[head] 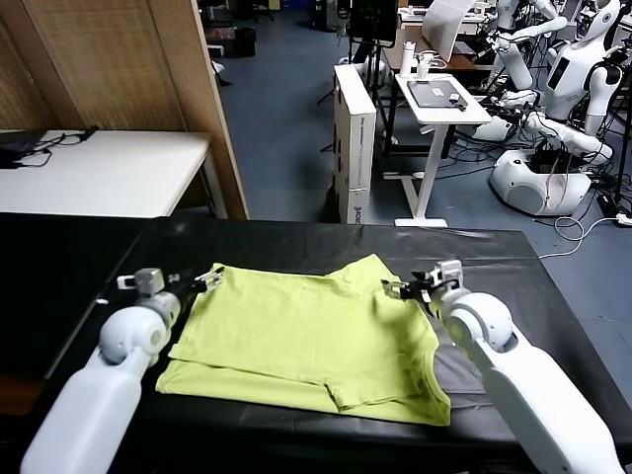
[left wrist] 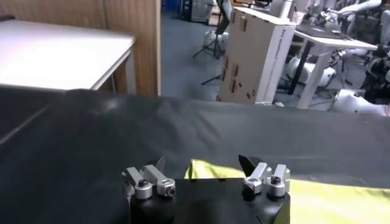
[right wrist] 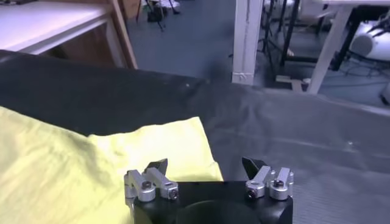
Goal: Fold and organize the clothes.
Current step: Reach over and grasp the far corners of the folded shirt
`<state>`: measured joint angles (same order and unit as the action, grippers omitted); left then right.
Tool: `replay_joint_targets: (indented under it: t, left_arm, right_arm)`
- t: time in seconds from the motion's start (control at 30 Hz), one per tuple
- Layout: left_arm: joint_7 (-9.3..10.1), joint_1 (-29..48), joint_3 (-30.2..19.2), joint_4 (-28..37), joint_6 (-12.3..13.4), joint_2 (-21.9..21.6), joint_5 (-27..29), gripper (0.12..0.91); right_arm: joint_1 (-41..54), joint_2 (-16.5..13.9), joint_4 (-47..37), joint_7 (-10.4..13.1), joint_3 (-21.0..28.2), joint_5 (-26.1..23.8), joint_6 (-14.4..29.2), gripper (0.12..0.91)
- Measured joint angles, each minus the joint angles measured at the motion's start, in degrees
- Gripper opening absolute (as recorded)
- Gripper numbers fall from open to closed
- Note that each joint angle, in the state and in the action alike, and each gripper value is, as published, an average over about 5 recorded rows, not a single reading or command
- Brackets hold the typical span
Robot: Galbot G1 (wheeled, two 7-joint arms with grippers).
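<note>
While two grippers hover open, one T-shirt lies folded.

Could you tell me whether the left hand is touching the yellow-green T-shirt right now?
Cannot tell. In the left wrist view the left hand is open over the T-shirt edge, but neither contact nor a gap shows plainly.

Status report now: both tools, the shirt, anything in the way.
Left tool open at the T-shirt's far left corner. Right tool open at its far right corner. Shirt partly folded on the black table, nothing gripped. Nothing in the way.
</note>
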<state>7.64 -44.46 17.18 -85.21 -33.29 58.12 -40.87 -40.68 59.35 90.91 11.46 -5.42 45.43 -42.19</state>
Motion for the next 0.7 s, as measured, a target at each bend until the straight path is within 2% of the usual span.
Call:
replay_joint_targets:
  t: [0.43,0.7]
  left_arm:
    - [-0.64,2.22,-2.02,3.38,-0.17,0.34,0.98,0.907]
    - [-3.09,2.37,-2.67,3.72,-0.48,-0.33,0.61,0.899]
  right_arm:
    - [3.19,1.67,-2.76,0.32,2.23,-0.16,0.00,0.901]
    - [4.36,2.16,-4.61,0.13,2.90,-0.80,0.00,0.887]
